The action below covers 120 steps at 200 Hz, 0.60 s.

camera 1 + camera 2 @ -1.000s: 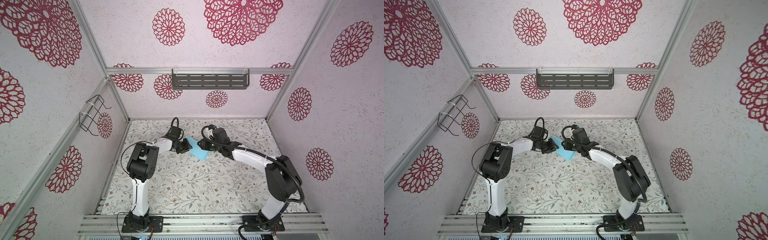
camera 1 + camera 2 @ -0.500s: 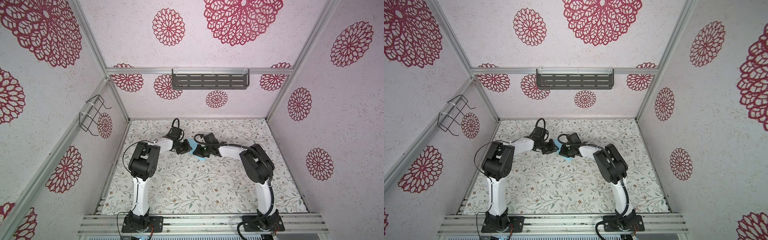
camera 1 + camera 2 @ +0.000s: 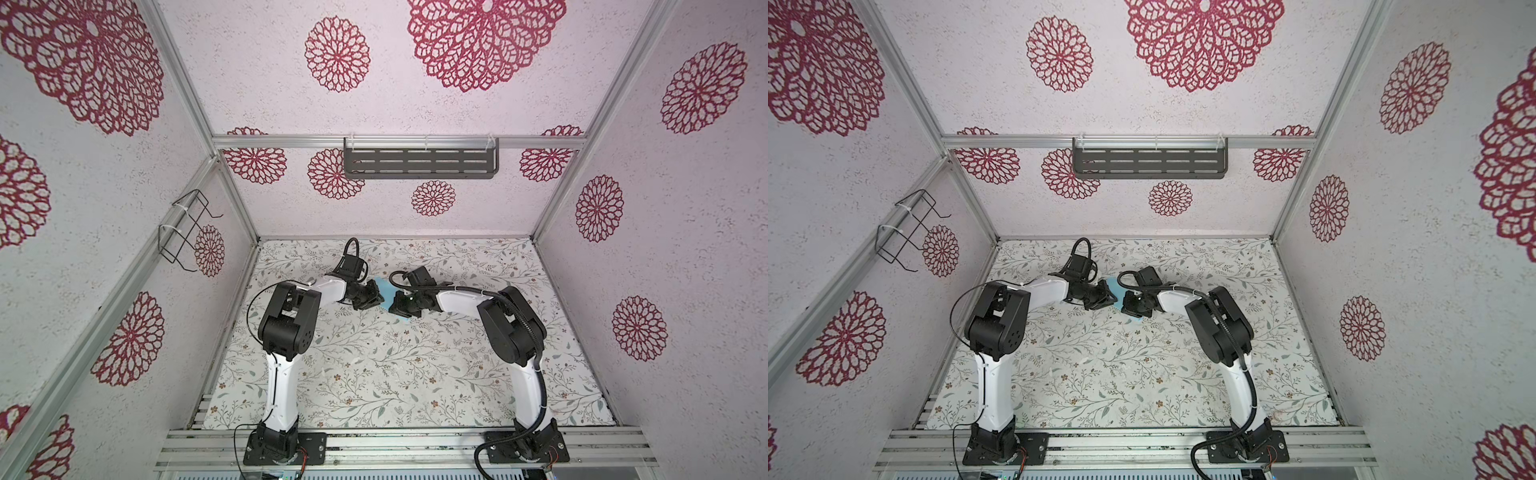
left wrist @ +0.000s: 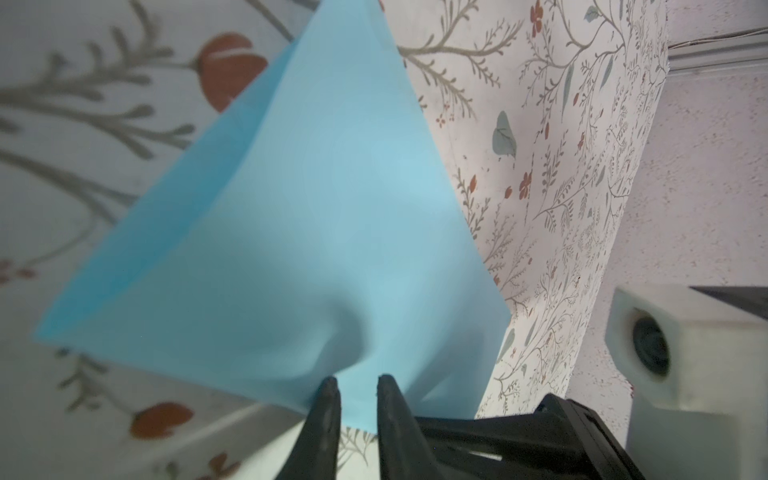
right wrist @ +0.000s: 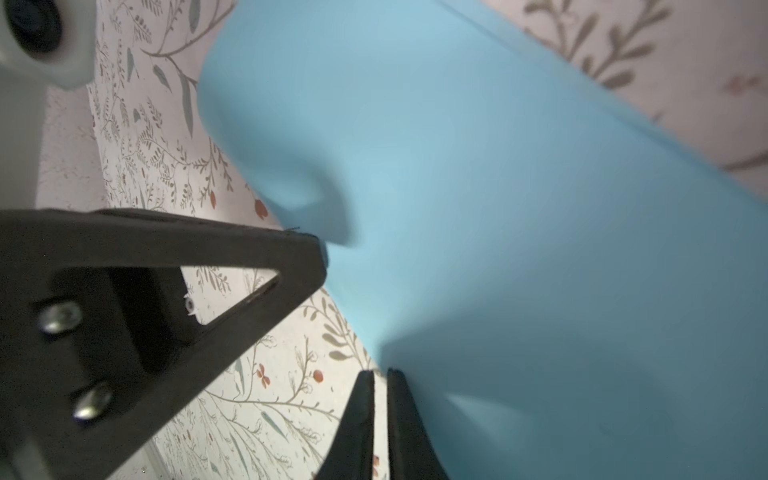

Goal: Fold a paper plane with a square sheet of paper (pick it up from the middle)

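Over the last second the right arm had drawn its elbow in from near the right edge of the floral-patterned tabletop (image 3: 374, 374) toward the middle. Its right gripper (image 3: 395, 307) had closed up on the left gripper (image 3: 380, 300), which had hardly shifted, so that much less of the thin light-blue square sheet of paper (image 3: 384, 289) showed between them than before. In both top views the two grippers met tip to tip in the rear half of the tabletop, about midway between its left and right edges, with only slivers of the sheet (image 3: 1112, 286) peeking out behind and in front of them. In the left wrist view the left gripper (image 4: 357, 380) had its jaws drawn to a narrow gap on one edge of the sheet (image 4: 332, 208), and the paper puckered just above the tips. The sheet bowed into a trough, with a second layer or far side showing behind it. In the right wrist view the right gripper (image 5: 380, 374) had its jaws nearly together, a thin slit between them, nipping another part of the sheet's (image 5: 498, 208) edge. There, the left gripper's black triangular finger (image 5: 249, 266) pressed into the paper where it dimpled. The sheet was curved and uncreased. Whether its lowest corner touched the tabletop could not be told.
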Motion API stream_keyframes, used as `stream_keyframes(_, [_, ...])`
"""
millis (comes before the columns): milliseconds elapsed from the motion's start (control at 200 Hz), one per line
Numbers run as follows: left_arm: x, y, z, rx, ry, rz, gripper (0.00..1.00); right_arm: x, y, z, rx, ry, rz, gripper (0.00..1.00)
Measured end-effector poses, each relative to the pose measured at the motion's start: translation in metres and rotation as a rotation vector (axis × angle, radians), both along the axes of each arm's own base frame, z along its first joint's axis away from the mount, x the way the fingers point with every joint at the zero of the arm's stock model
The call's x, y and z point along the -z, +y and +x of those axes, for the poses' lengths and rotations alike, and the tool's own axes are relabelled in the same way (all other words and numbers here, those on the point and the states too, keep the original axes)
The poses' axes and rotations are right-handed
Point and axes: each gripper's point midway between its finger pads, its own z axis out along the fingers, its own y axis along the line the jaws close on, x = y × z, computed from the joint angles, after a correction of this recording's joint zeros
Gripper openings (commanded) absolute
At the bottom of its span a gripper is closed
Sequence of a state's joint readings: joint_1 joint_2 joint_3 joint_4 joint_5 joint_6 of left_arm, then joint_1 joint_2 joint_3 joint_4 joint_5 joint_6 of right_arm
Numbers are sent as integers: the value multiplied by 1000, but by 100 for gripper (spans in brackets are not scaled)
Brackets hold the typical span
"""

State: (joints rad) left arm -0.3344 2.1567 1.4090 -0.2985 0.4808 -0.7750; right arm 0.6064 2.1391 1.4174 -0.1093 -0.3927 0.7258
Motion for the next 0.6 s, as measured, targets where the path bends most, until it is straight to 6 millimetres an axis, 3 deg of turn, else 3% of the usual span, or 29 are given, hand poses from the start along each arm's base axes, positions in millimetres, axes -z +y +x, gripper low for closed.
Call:
stream_keyframes(355, [2, 3, 1, -14, 8, 16, 19, 2, -5, -1, 6, 4, -6, 13])
stream_keyframes(600, [3, 4, 2, -15, 12, 19, 18, 3, -30, -16, 27, 25, -26, 13])
